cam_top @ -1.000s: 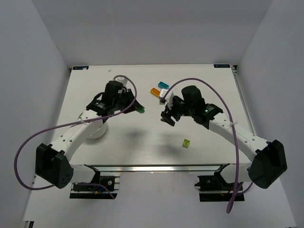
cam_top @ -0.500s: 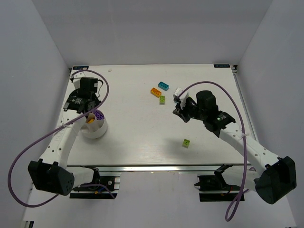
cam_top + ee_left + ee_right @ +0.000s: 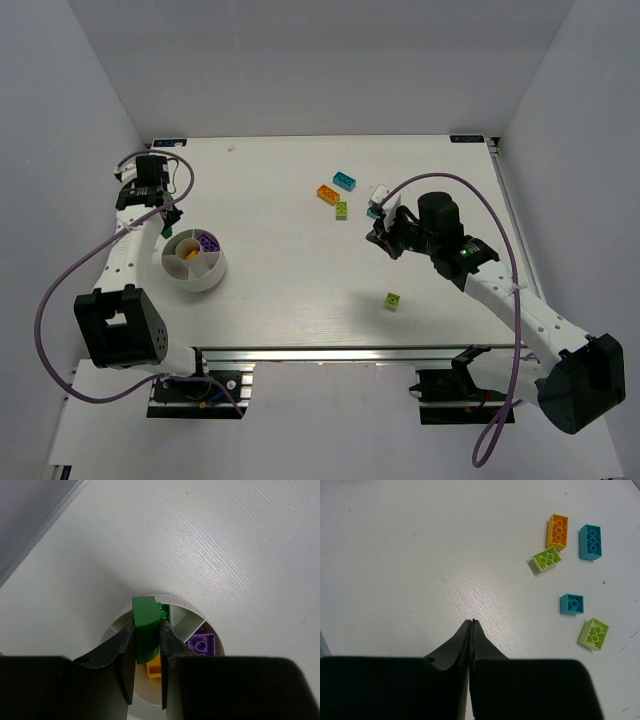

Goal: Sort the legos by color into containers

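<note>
My left gripper (image 3: 146, 625) is shut on a dark green lego (image 3: 146, 630) and hovers over the round white divided container (image 3: 192, 611). In one of its wedges lies a purple lego (image 3: 201, 644) and in its round centre cup a yellow-orange one (image 3: 155, 665). From above, the left gripper (image 3: 168, 226) hangs at the far-left rim of the container (image 3: 214, 277). My right gripper (image 3: 472, 622) is shut and empty above bare table, seen right of centre (image 3: 378, 240) from above. To its right lie an orange lego (image 3: 557, 531), a long cyan lego (image 3: 590, 541), a small cyan lego (image 3: 571, 603) and two lime ones (image 3: 546, 559) (image 3: 593, 633).
Another lime lego (image 3: 393, 300) lies alone nearer the front edge, below the right arm. The cluster of orange (image 3: 328, 194), cyan (image 3: 345, 180) and lime (image 3: 342, 209) sits at the back centre. White walls close in the table on three sides.
The left arm has swung from the table's centre out to the left over the container, carrying the green lego. The right gripper has shut and drawn back to the right.
</note>
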